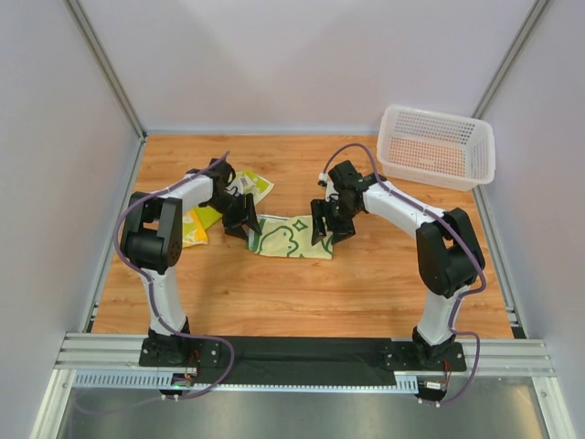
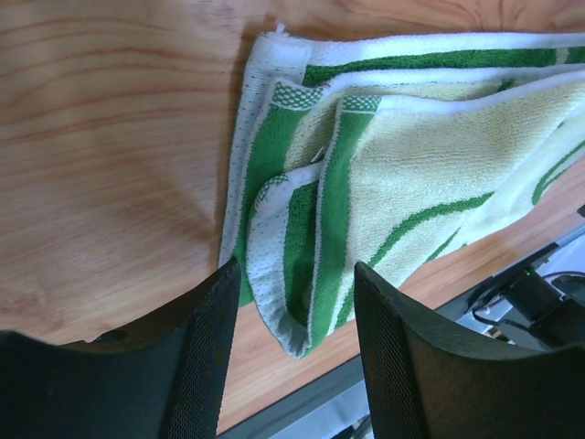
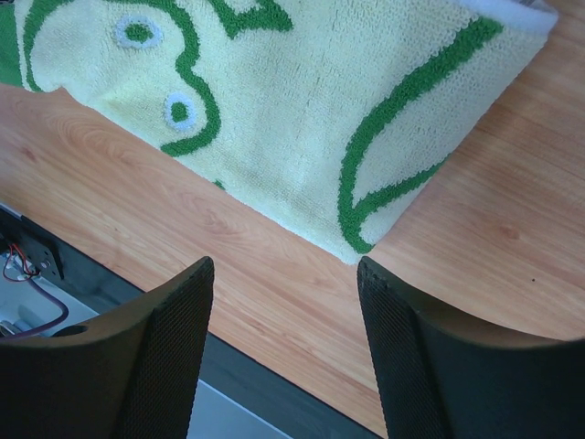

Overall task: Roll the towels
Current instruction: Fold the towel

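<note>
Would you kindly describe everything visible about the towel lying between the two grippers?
The towel is a terry-looking cloth, pale cream-yellow with green cartoon outlines and white edging. It lies on the wooden table, mostly flat; its left end is folded into loose layers, its right corner flat. The left gripper and right gripper stand open over its ends; contact cannot be confirmed.

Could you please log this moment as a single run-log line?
left gripper: open, over centre towel folded end | right gripper: open, at its opposite end | towel: not yet rolled
</note>
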Motion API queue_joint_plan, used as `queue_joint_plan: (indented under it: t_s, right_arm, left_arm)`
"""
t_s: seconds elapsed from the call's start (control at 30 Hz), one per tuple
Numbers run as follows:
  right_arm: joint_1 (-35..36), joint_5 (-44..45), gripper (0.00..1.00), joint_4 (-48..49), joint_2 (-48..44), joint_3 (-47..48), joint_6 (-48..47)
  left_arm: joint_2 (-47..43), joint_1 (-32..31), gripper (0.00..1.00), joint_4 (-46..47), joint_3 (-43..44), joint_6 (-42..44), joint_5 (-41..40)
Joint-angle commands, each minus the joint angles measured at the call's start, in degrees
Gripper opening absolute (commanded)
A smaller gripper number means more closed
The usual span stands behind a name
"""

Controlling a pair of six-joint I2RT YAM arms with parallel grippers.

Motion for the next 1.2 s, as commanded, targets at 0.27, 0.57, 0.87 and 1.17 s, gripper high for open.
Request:
queue_joint_plan:
  t_s: [0.27,0.57,0.87,1.17]
  right_arm:
    - [0.1,0.2,0.65,0.6,-0.2,1.5,-0.6]
    - [0.1,0.5,0.64,0.3,0.4,1.2,-0.7]
    - [0.1,0.7,0.64,0.5,0.5,0.8,-0.4]
    - [0.1,0.7,0.64,0.8,0.5,0.3,-0.3]
  left_arm:
    - [-0.8,-0.3,0.59,-0.9,3.0,1.9,-1.2]
    - [0.4,-0.7,0.59,0.2,3.6,2.0,0.1]
    - [1.7,-1.7,0.59,-0.7,5.5,2.3,0.4]
    - [2.5,-2.0,0.58,-1.0,5.9,3.0,-0.5]
